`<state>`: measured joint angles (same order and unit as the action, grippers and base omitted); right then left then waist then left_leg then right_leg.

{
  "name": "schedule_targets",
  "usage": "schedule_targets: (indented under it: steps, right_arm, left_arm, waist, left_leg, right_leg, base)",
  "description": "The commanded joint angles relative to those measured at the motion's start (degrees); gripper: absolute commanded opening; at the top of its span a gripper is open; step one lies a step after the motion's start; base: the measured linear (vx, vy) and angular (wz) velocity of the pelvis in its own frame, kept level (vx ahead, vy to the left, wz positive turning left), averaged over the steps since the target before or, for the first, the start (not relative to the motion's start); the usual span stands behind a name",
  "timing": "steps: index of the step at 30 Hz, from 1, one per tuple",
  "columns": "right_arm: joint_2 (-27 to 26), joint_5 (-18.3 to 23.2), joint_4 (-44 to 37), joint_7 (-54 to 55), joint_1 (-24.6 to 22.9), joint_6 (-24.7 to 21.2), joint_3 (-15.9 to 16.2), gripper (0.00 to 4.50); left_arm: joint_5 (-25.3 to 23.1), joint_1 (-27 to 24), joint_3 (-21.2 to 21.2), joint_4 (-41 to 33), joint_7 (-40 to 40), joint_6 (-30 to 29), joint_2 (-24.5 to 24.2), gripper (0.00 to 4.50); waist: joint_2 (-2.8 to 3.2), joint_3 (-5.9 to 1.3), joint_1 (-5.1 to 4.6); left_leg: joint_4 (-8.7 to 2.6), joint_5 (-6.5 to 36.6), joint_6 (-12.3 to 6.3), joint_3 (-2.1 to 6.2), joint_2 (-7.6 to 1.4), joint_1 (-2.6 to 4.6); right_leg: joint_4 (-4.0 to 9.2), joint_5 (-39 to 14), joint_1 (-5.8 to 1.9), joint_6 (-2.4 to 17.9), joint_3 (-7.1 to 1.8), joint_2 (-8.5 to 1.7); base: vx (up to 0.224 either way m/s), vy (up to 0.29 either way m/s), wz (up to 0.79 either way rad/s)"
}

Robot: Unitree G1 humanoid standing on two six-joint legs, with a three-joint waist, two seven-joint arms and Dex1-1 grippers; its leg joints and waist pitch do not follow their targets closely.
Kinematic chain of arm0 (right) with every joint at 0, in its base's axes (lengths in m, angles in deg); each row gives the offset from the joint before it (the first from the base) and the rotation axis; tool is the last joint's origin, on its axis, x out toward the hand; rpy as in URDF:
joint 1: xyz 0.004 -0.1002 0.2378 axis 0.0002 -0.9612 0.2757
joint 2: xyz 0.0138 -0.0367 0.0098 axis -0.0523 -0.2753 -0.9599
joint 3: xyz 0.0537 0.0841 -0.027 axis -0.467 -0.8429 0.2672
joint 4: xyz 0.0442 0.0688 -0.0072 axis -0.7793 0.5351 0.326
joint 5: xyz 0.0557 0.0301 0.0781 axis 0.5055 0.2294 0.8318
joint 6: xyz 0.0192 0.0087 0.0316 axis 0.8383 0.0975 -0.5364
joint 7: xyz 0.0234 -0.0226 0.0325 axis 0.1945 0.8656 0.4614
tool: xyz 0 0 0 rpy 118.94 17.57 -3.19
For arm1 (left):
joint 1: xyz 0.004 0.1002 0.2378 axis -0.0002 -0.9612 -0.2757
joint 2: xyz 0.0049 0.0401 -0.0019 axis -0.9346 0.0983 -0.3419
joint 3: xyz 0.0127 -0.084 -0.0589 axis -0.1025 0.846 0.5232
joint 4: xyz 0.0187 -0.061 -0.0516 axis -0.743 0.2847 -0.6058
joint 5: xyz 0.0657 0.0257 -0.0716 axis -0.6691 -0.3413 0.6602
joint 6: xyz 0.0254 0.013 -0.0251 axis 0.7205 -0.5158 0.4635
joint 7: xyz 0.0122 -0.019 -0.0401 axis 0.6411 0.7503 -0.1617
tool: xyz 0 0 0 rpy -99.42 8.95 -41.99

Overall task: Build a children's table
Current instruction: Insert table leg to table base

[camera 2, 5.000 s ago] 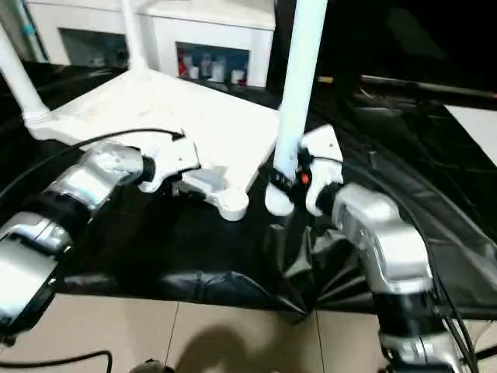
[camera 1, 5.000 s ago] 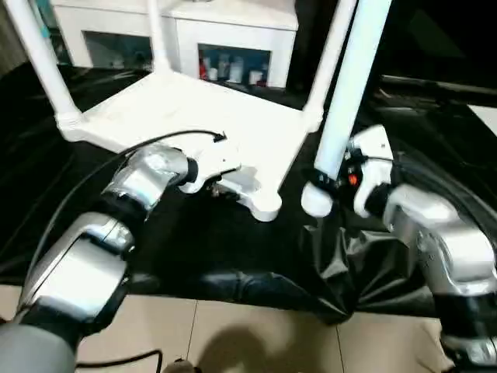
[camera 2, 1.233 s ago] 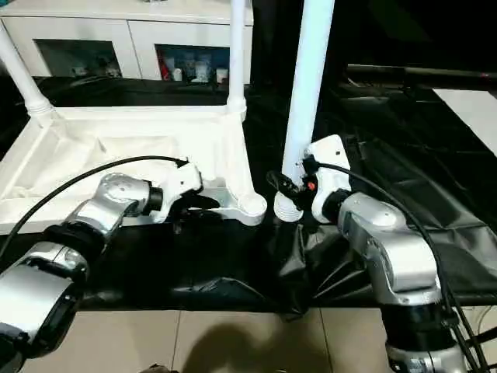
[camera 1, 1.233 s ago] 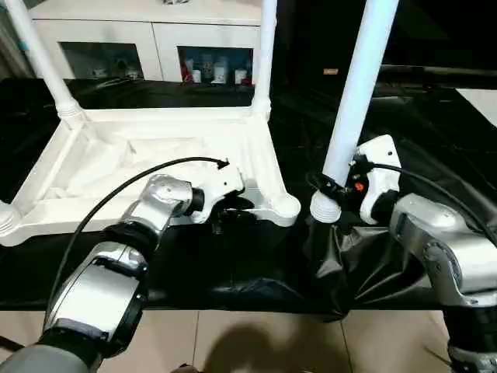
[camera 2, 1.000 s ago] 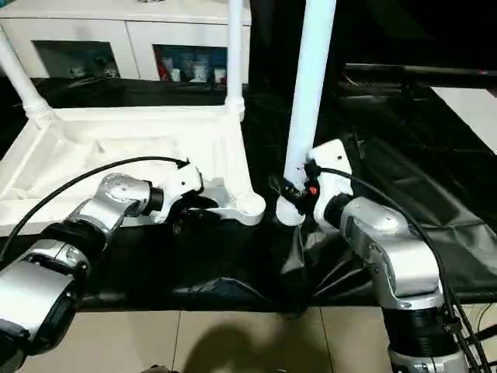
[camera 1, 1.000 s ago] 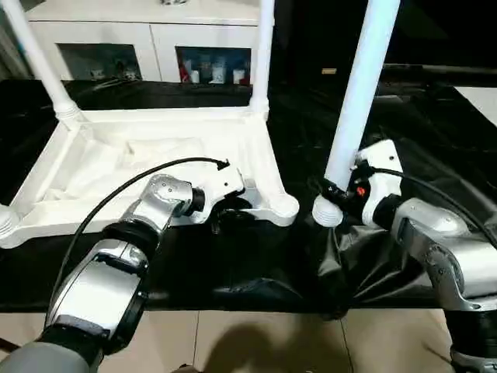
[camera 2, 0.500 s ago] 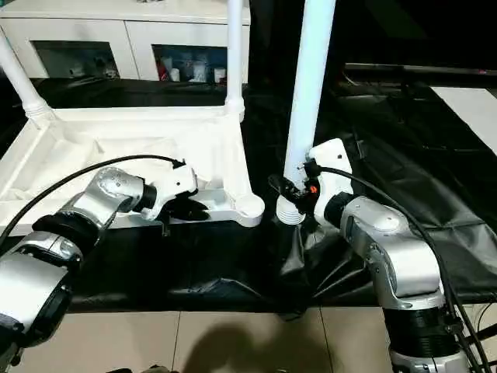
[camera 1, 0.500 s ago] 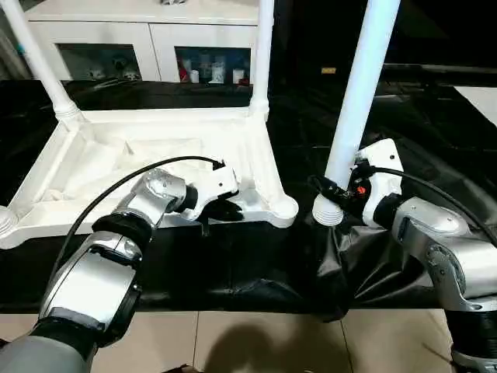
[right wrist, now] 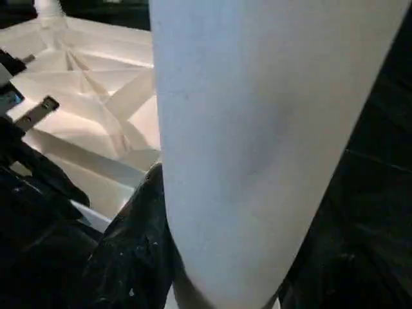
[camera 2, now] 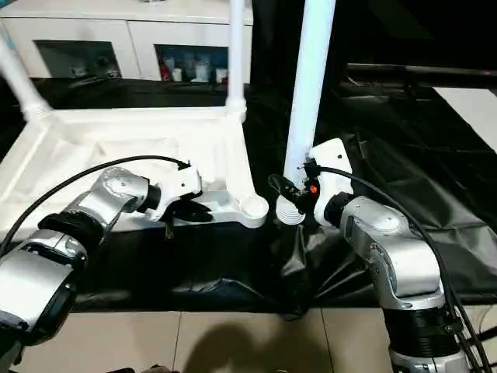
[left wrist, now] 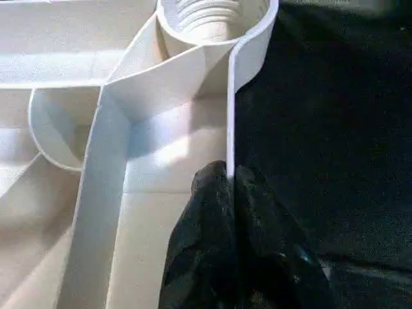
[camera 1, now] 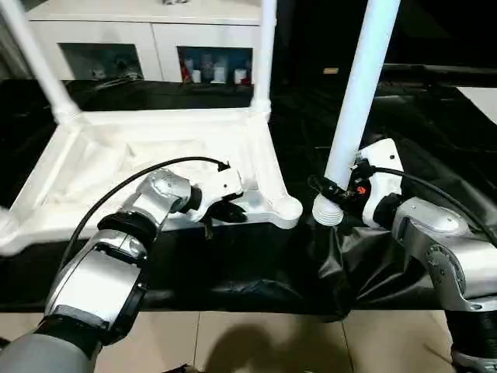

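The tabletop lies upside down on the black table. The left gripper pinches its thin near wall, which looks light, stiff and slippery. The right gripper grips the loose leg low, beside the empty corner hole.

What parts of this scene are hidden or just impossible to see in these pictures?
- Tops of the table legs: cut off by the upper edge, head views.
- Tabletop near left corner: blurred, left eye view.
- Items in the cabinet: too small to name.
- Right gripper fingers: mostly behind the held leg, right wrist view.
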<state>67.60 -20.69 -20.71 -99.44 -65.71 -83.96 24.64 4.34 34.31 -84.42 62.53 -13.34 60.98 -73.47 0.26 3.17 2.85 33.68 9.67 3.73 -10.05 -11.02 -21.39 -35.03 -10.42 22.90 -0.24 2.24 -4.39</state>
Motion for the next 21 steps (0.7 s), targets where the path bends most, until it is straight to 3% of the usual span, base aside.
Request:
schedule_targets:
  steps: [1,3,4,5,6,7,8,9,10,11,13,16,20,21]
  right_arm:
    - [-0.5,1.3,0.4,-0.2,2.2,-0.7,-1.1,1.84]
    - [-1.5,2.1,2.1,-0.8,3.5,-0.8,-1.1,1.84]
    - [-1.6,2.2,2.4,-0.9,3.7,-0.7,-1.0,1.84]
    - [-2.1,2.4,3.3,-1.2,4.3,-0.6,-0.8,1.84]
    - [-2.7,2.8,4.3,-1.8,5.0,-0.5,-0.4,1.84]
    - [-3.1,3.0,5.2,-2.3,5.6,-0.4,-0.1,1.84]
    - [-3.3,3.1,5.5,-2.5,5.9,-0.4,0.1,1.84]
    - [-4.2,3.9,6.6,-3.9,7.0,-0.5,1.0,1.84]
    - [-4.4,4.0,6.8,-4.2,7.2,-0.6,1.2,1.84]
    - [-4.7,4.3,7.1,-4.7,7.6,-0.7,1.5,1.84]
    - [-5.4,5.0,8.3,-6.8,8.5,-1.6,3.1,1.84]
    - [-5.4,4.5,9.7,-9.0,8.7,-1.4,5.7,1.84]
    - [-6.3,3.7,12.2,-10.5,9.7,-0.7,7.6,1.84]
    - [-6.5,2.8,13.4,-10.8,10.1,0.4,8.2,1.84]
  left_arm:
    - [0.0,-2.6,-0.2,-0.8,-1.9,-3.1,-1.0,0.0]
    - [0.1,-5.1,-0.5,-3.7,-3.0,-4.8,-2.5,0.0]
    - [0.1,-5.5,-0.5,-4.2,-3.2,-5.1,-2.8,0.0]
    - [0.3,-7.2,-0.7,-6.8,-4.2,-5.6,-3.9,0.0]
    - [1.0,-9.2,-0.5,-10.3,-5.5,-6.8,-5.1,0.0]
    - [1.8,-10.9,-0.2,-13.7,-6.7,-7.9,-6.1,0.0]
    - [2.2,-11.9,0.0,-15.7,-7.3,-8.6,-6.7,0.0]
    - [2.7,-15.5,0.1,-23.2,-8.3,-11.1,-8.7,0.0]
    - [2.8,-16.1,0.1,-24.5,-8.5,-11.5,-9.1,0.0]
    - [3.0,-17.0,0.1,-26.6,-8.7,-12.3,-9.6,0.0]
    - [3.4,-19.5,0.4,-32.0,-8.5,-15.5,-10.5,0.0]
    - [3.7,-21.1,1.0,-35.6,-7.7,-18.5,-10.9,0.0]
    - [3.5,-21.9,0.8,-38.9,-6.2,-22.7,-10.9,0.0]
    - [3.4,-22.2,0.7,-40.6,-5.5,-24.2,-10.9,0.0]
  waist:
    - [-0.65,-4.01,0.42]
    - [-1.26,-3.89,0.17]
    - [-0.98,-3.98,0.25]
    - [-1.27,-3.91,0.09]
    - [-1.43,-3.9,-0.03]
    - [-1.03,-3.92,-0.13]
    - [-1.53,-4.0,-0.15]
    - [-1.66,-4.0,-0.44]
    - [-1.47,-3.87,-0.48]
    - [-1.25,-3.86,-0.4]
    - [-1.42,-3.55,-0.33]
    - [-1.3,-3.36,-0.27]
    - [-1.86,-3.13,-0.34]
    - [-1.75,-3.13,-0.3]
  left_leg:
    - [-3.59,11.0,-0.81,0.32,-1.39,0.78]
    - [-3.66,10.8,-1.16,0.24,-1.45,0.67]
    - [-3.69,10.6,-1.09,0.42,-1.59,0.72]
    - [-3.74,10.4,-1.27,0.31,-1.52,0.61]
    - [-3.8,10.2,-1.38,0.3,-1.61,0.57]
    - [-3.86,10.0,-1.27,0.36,-1.69,0.6]
    - [-3.83,10.0,-1.3,0.27,-1.83,0.72]
    - [-4.02,9.9,-1.02,0.34,-2.12,0.65]
    - [-3.98,10.1,-0.95,0.35,-2.01,0.55]
    - [-3.97,10.5,-0.9,0.15,-1.95,0.94]
    - [-4.09,11.2,-0.74,0.01,-1.97,1.04]
    - [-4.23,11.6,-0.12,0.06,-2.0,1.09]
    - [-4.39,12.1,0.48,0.06,-1.85,0.92]
    - [-4.4,12.3,0.76,0.14,-1.91,0.99]
  right_leg:
    - [3.84,-6.1,-3.43,15.2,-2.06,-3.37]
    - [4.01,-8.2,-3.31,14.6,-2.04,-3.39]
    - [3.69,-8.2,-3.45,14.8,-2.03,-3.61]
    - [3.89,-8.5,-3.3,14.6,-2.03,-3.47]
    - [3.88,-8.5,-3.21,14.4,-2.02,-3.48]
    - [3.71,-8.2,-3.16,14.5,-2.04,-3.53]
    - [3.6,-7.7,-3.11,14.7,-2.01,-3.6]
    - [3.44,-7.5,-3.06,14.8,-1.98,-3.69]
    - [3.35,-7.9,-2.95,14.6,-1.97,-3.62]
    - [3.58,-8.5,-2.68,14.5,-2.0,-3.47]
    - [3.75,-9.8,-2.35,13.8,-2.09,-3.33]
    - [3.73,-10.6,-2.22,13.4,-2.13,-3.36]
    - [3.83,-11.2,-2.2,12.7,-2.17,-3.28]
    - [3.76,-11.5,-2.19,12.7,-2.19,-3.41]
  base:
    - [0.0,0.0,0.0]
    - [0.0,0.0,0.0]
    - [0.0,0.0,0.0]
    - [0.0,0.0,0.0]
    - [0.0,0.0,0.0]
    - [0.0,0.0,0.0]
    - [0.0,0.0,0.0]
    - [0.0,0.0,0.0]
    - [0.0,0.0,0.0]
    - [0.0,0.0,0.0]
    - [0.0,0.0,0.0]
    - [0.0,0.0,0.0]
    - [0.0,0.0,0.0]
    - [0.0,0.0,0.0]
